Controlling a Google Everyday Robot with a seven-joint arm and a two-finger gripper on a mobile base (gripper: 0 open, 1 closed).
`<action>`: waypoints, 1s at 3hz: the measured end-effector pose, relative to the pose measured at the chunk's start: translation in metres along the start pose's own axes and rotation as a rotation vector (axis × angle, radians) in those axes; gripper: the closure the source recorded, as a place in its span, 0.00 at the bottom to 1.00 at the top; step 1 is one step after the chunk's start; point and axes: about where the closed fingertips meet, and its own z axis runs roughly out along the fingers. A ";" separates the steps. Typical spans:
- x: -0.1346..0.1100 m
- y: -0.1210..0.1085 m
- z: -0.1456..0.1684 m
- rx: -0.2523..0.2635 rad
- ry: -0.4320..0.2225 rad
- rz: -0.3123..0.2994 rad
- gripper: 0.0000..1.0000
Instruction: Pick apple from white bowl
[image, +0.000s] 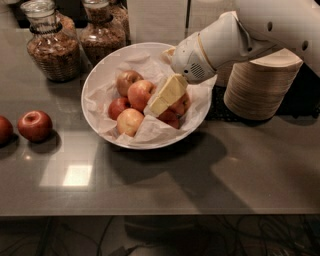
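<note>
1. Glossy white bowl, centre frame, lined with crumpled paper, holds roughly six red-yellow apples.
2. Gripper sits low among the apples, mid-bowl; it is open.
3. Apples are probably firm, smooth and prone to rolling; best gripped across the widest part, from above.

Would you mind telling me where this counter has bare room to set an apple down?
The front strip of the counter below the white bowl is bare, as is the gap between bowl and loose apples. Crowded behind: jars, stacked bowls. The gripper sits inside the bowl.
</note>
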 end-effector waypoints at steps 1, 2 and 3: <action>0.000 0.000 0.001 -0.002 0.000 0.000 0.00; 0.004 -0.001 0.010 -0.017 0.011 0.009 0.00; 0.007 -0.003 0.018 -0.027 0.025 0.016 0.00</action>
